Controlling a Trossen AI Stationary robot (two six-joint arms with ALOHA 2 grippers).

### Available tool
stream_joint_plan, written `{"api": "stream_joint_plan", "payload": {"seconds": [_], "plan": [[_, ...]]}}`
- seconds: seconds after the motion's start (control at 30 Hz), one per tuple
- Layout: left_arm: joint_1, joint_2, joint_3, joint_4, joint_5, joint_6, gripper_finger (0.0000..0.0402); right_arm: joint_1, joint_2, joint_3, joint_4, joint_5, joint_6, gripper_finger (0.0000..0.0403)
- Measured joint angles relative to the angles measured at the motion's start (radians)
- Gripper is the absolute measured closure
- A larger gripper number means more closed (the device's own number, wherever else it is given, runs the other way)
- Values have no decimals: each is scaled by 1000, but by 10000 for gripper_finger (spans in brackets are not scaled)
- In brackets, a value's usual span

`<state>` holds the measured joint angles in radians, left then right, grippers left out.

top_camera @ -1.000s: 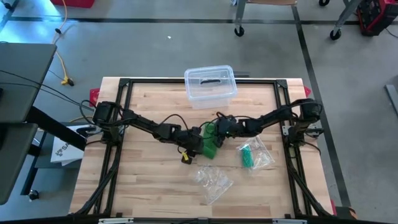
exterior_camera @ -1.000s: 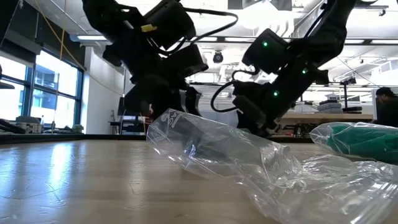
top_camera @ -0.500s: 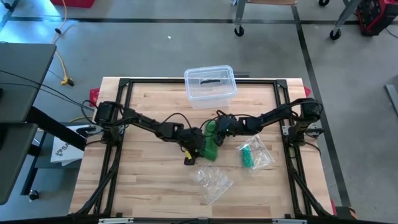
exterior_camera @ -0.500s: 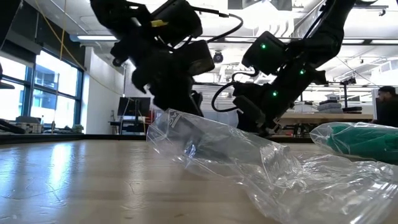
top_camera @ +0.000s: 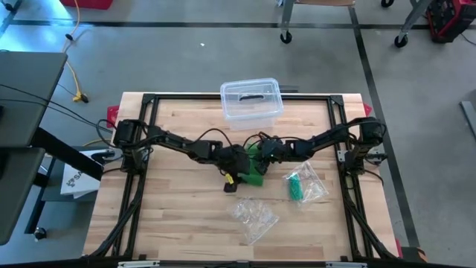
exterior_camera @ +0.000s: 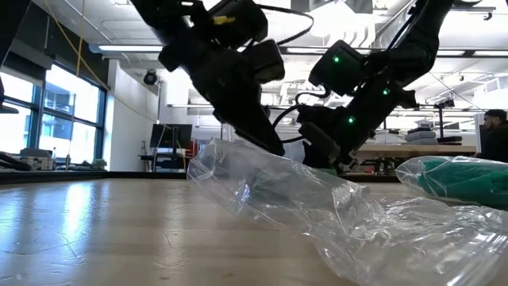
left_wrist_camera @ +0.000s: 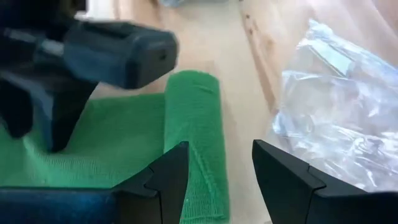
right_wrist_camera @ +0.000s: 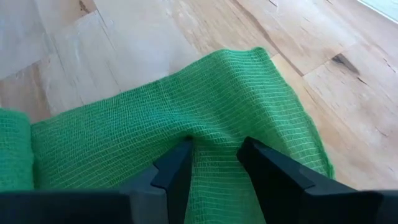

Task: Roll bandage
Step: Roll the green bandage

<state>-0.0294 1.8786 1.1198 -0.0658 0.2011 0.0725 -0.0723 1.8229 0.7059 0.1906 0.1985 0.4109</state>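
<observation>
Since the earlier frame, the left gripper (top_camera: 239, 165) is advancing rightward along the green bandage (top_camera: 254, 170) at mid-table, its fingers parted above the rolled end (left_wrist_camera: 198, 124). Opposite, the right gripper (top_camera: 262, 151) is resting on the loose flat end of the cloth (right_wrist_camera: 205, 118), fingers (right_wrist_camera: 177, 168) pressing into a fold.

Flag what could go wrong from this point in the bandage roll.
1. The right gripper only presses on the flat green bandage; the fabric may slip free if tension rises.
2. The left gripper is raised above the rolled part, jaws open, so the roll could skew or loosen.
3. An empty plastic bag lies close beside the roll and could get snagged.
</observation>
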Motion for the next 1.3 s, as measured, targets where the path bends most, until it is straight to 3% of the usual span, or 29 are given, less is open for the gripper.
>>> {"api": "stream_joint_plan", "payload": {"seconds": [0.1, 0.33, 0.57, 0.67, 0.77, 1.0, 1.3], "plan": [[-20, 0, 0, -1, -6, 79, 231, -7, 0, 0, -1, -15, -22, 254], [-92, 35, -21, 51, -184, 262, 231, -47, -1, 0, 7, -85, -28, 254], [-76, 79, -22, 106, -217, 146, 231, -50, 0, -1, 18, -91, -27, 254], [-41, 56, -20, 93, -270, 63, 231, -48, 0, -1, 18, -95, -27, 254], [-2, 16, -23, 78, -242, 14, 231, -46, 0, -1, 18, -95, -27, 254], [6, -24, -27, 92, -138, 42, 231, -46, 0, -1, 16, -97, -30, 254], [-27, 37, -61, 158, -275, 139, 231, -46, 0, 0, 14, -116, -38, 254]]}}
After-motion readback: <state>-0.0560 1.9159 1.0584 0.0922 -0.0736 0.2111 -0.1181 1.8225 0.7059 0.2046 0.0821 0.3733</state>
